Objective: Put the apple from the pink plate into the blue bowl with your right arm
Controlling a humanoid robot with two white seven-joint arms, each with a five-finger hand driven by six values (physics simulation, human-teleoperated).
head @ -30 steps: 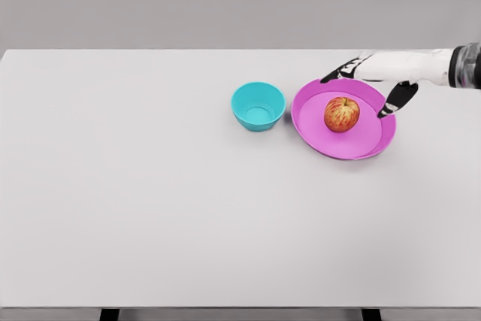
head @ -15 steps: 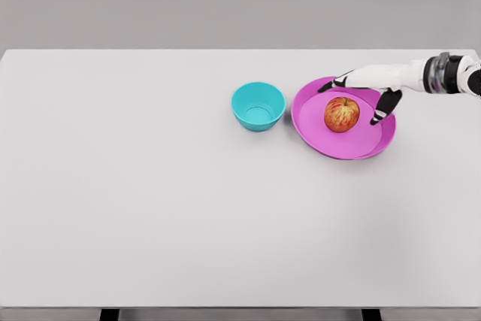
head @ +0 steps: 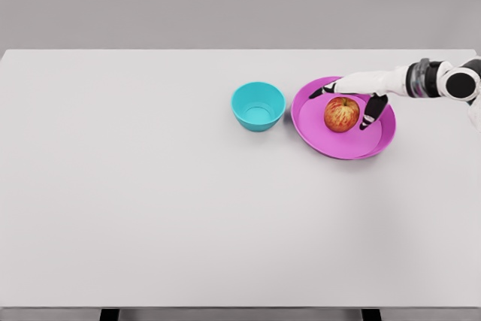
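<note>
A red and yellow apple (head: 342, 114) sits in the middle of the pink plate (head: 331, 141), right of the table's centre. The blue bowl (head: 258, 106) stands just left of the plate and holds nothing. My right hand (head: 344, 106) comes in from the right edge and hangs over the plate's far side. Its fingers are spread around the apple, the thumb (head: 371, 113) right of it and the other fingers behind and left of it. I cannot tell whether they touch the fruit. The left arm does not show.
The white table (head: 150, 201) spreads wide to the left and toward me. Its far edge runs just behind the plate and bowl.
My right hand has slid left and a little down from the plate's far right rim. It now brackets the apple. Apple, plate and bowl have not moved.
</note>
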